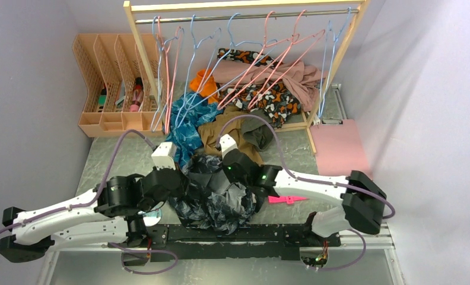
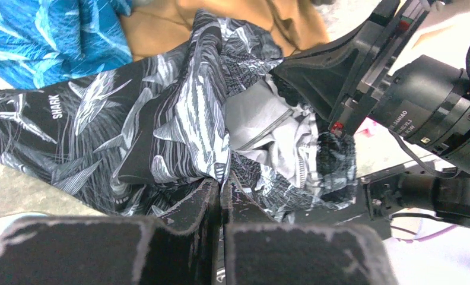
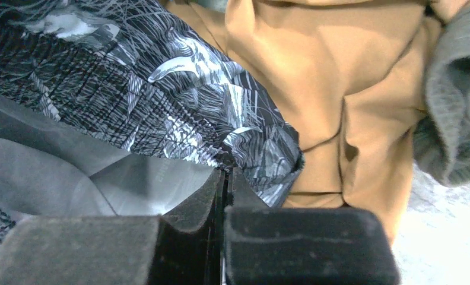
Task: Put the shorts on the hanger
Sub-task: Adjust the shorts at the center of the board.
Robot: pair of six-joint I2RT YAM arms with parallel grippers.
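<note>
Grey bench point(image 1: 102, 161) carries the shorts point(image 1: 218, 199), bunched between the tools. Left tool point(image 2: 222, 187) and right tool point(image 3: 226, 175) each clamp the fabric. The hanger point(image 1: 189, 77) hangs on its rail beyond them, not yet fetched.

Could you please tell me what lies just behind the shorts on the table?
A teal-blue patterned garment and a brown garment lie just behind the shorts, with a grey garment beside the brown one. How far they run beneath the shorts is covered.

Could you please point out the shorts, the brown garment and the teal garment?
shorts point(image 2: 179, 119), left wrist view, printed outer fabric.
brown garment point(image 3: 339, 89), right wrist view, flat middle.
teal garment point(image 1: 188, 130), top view, crumpled middle.
</note>
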